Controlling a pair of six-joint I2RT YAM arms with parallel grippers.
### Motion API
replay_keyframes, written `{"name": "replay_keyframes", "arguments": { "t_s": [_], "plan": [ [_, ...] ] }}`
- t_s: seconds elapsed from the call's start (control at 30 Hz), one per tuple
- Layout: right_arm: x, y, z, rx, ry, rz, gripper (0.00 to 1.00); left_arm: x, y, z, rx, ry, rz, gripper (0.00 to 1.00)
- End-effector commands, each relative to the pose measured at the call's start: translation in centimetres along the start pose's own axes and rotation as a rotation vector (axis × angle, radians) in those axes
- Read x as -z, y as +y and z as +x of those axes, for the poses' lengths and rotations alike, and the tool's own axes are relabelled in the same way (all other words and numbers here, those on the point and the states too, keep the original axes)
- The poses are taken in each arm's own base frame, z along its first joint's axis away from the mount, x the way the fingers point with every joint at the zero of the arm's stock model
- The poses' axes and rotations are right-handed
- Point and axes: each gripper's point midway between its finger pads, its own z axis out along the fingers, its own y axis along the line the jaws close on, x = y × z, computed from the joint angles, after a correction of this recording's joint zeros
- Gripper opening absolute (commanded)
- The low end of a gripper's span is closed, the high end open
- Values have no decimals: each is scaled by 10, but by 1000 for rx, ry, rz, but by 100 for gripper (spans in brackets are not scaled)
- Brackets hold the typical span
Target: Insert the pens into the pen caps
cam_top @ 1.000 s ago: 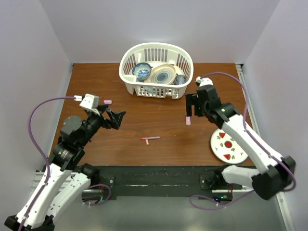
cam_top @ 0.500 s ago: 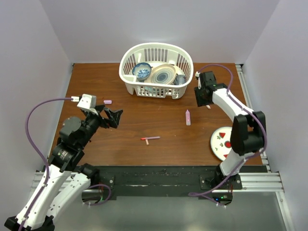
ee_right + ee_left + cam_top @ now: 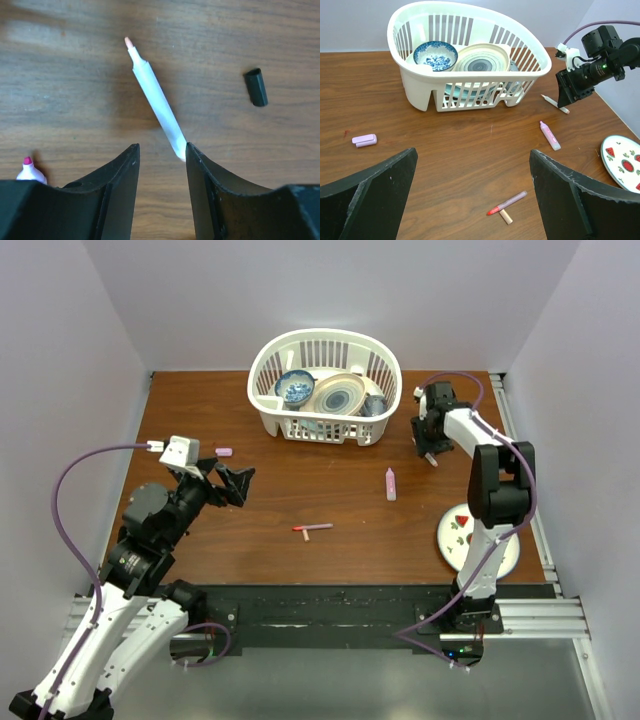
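My right gripper (image 3: 428,447) is open, low over the table right of the basket. In its wrist view the jaws (image 3: 161,170) straddle the near end of a white pen (image 3: 155,95) with a pinkish tip; that end touches the right finger (image 3: 210,195). A black cap (image 3: 256,87) lies to the right. The lilac highlighter (image 3: 390,483) lies flat mid-right. A pinkish pen with a red end (image 3: 315,528) lies at centre, a beige stub (image 3: 506,216) beside it. A pink cap (image 3: 224,452) lies at the left. My left gripper (image 3: 235,483) is open and empty, hovering above the table.
A white basket (image 3: 266,412) with bowls and plates stands at the back centre. A white plate with a watermelon pattern (image 3: 462,552) sits at the front right, partly under the right arm. The highlighter's pink tip (image 3: 29,170) shows at the right wrist view's left edge.
My right gripper moved down, back and right to the white pen. The left arm barely moved.
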Motion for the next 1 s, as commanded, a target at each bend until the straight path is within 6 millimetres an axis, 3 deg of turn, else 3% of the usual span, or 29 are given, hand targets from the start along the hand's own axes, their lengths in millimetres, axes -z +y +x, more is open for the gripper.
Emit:
{"name": "replay_keyframes", "arguments": {
  "t_s": [0.0,0.43,0.57,0.63,0.73,0.8,0.83,0.87,0.93,0.97],
  "plan": [
    [3,-7,-16,-4,-44,-23,45,0,-3,-10,-3,-43,12,99],
    [-27,-2,7,-9,37,-28,35,3,-2,-14,-4,-58,10,99],
    [-29,-1,15,-20,68,-25,22,5,-1,-16,-3,-67,4,99],
    [-24,-2,15,-35,68,-12,10,5,-2,-16,-5,-70,6,98],
    [-5,1,17,-84,60,-7,0,6,-2,-17,-3,-78,10,98],
    [3,10,29,-139,67,-7,0,7,-5,-15,-7,-69,28,97],
    [19,11,24,-160,28,-6,0,6,-6,-14,-7,-62,36,96],
    [21,16,39,-202,47,-2,0,6,-7,-13,9,-54,37,95],
    [43,20,41,-242,1,-19,0,3,-7,-1,46,4,25,94],
    [46,26,55,-260,11,-25,0,3,-17,2,80,34,75,93]
  ]
}}
